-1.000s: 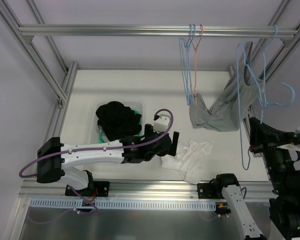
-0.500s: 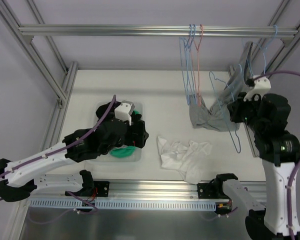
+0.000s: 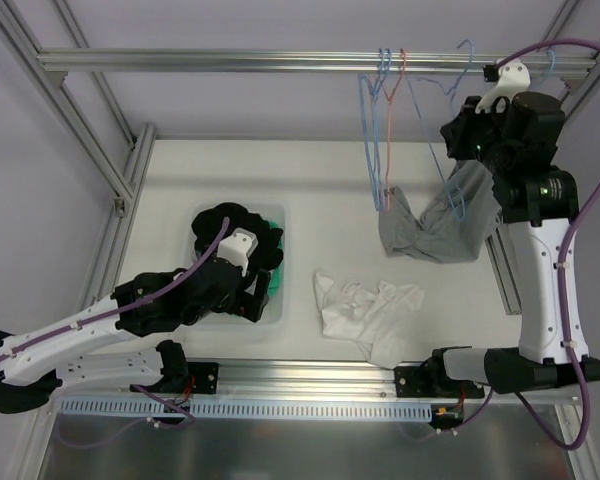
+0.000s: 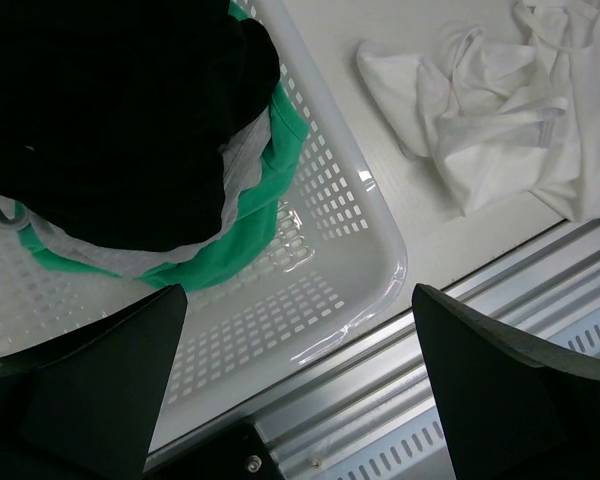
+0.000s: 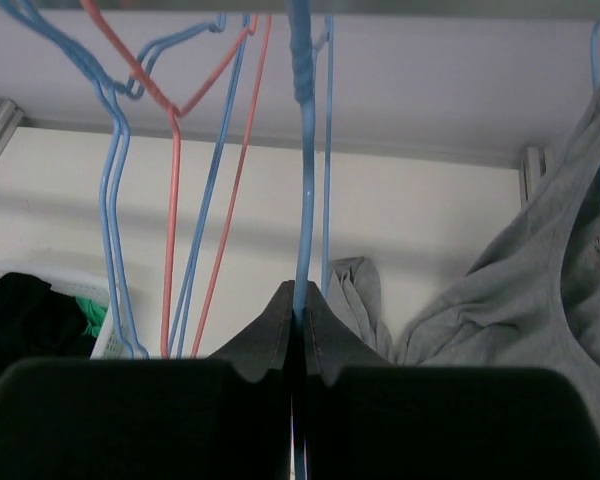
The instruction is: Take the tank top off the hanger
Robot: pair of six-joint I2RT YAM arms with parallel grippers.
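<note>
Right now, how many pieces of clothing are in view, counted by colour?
Black garment, in the basket: 1
Green garment, in the basket: 1
White tank top: 1
Grey tank top: 1
Total: 4
A pale strip between the black and the green may be trim or another piece; I cannot tell.

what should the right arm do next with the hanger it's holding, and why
Probably ease the blue hanger up so its hook catches the rail. The right fingers are shut on its wire, its hook sits near the rail beside the other hangers, and the gray top sags to the table, seemingly off it.
</note>
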